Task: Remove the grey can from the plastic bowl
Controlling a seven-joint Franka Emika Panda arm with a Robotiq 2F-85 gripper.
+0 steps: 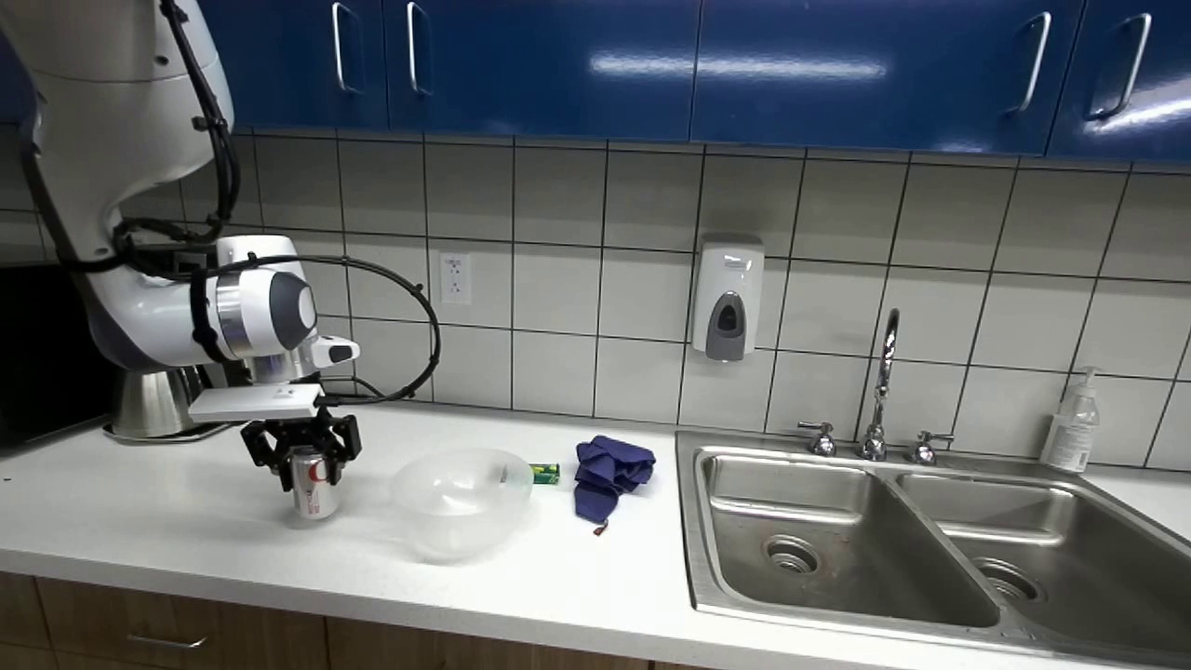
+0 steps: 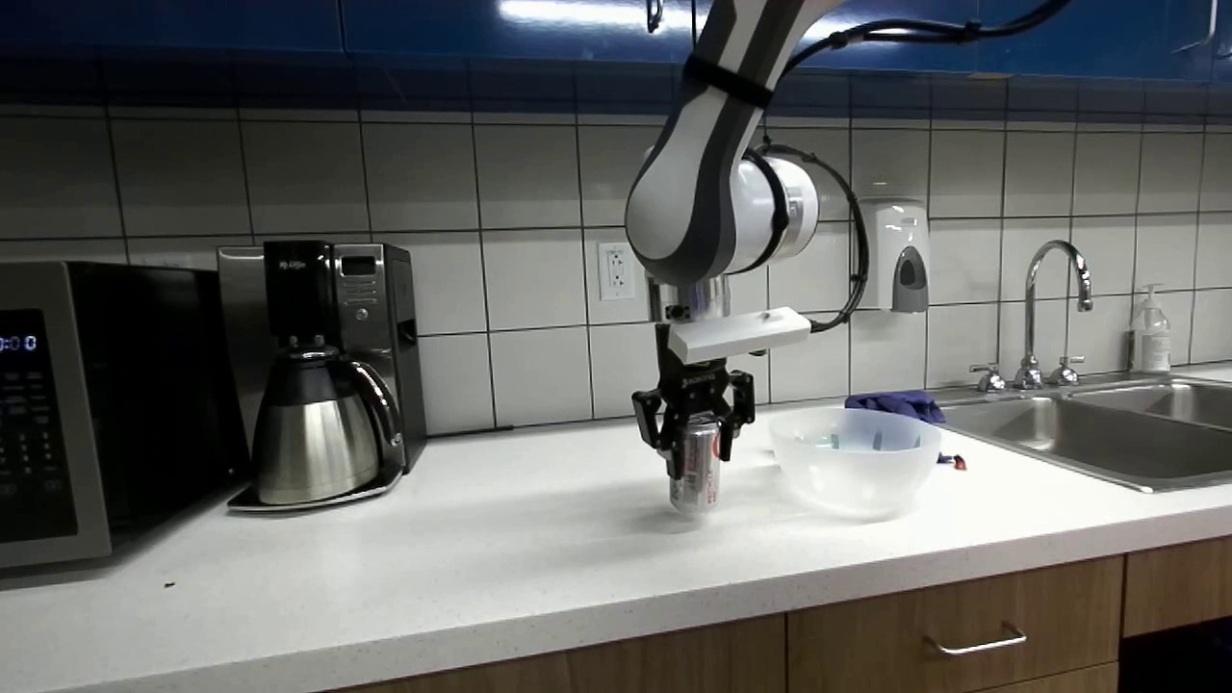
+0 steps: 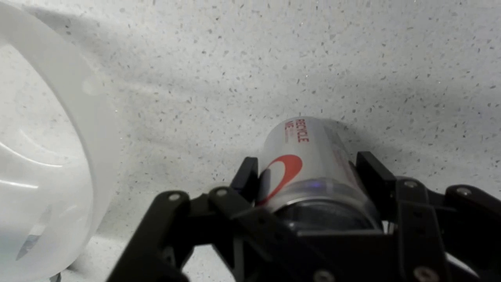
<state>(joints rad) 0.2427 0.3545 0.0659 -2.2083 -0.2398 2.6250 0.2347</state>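
Observation:
The grey can (image 1: 314, 500) stands upright at counter level, beside the plastic bowl and apart from it. It also shows in an exterior view (image 2: 695, 493) and in the wrist view (image 3: 301, 143). A gap between its base and the counter cannot be made out. My gripper (image 2: 700, 460) points down with a finger on each side of the can's upper part. In the wrist view the black fingers (image 3: 307, 168) lie close against the can's sides, shut on it. The translucent plastic bowl (image 1: 456, 521) sits to the can's right in both exterior views and at the left in the wrist view (image 3: 98, 129).
A green packet (image 1: 545, 474) and a dark blue cloth (image 1: 611, 470) lie past the bowl. The steel sink (image 1: 698, 521) is further right. A coffee maker with a steel pot (image 2: 318, 433) and a microwave (image 2: 144, 414) stand on the other side.

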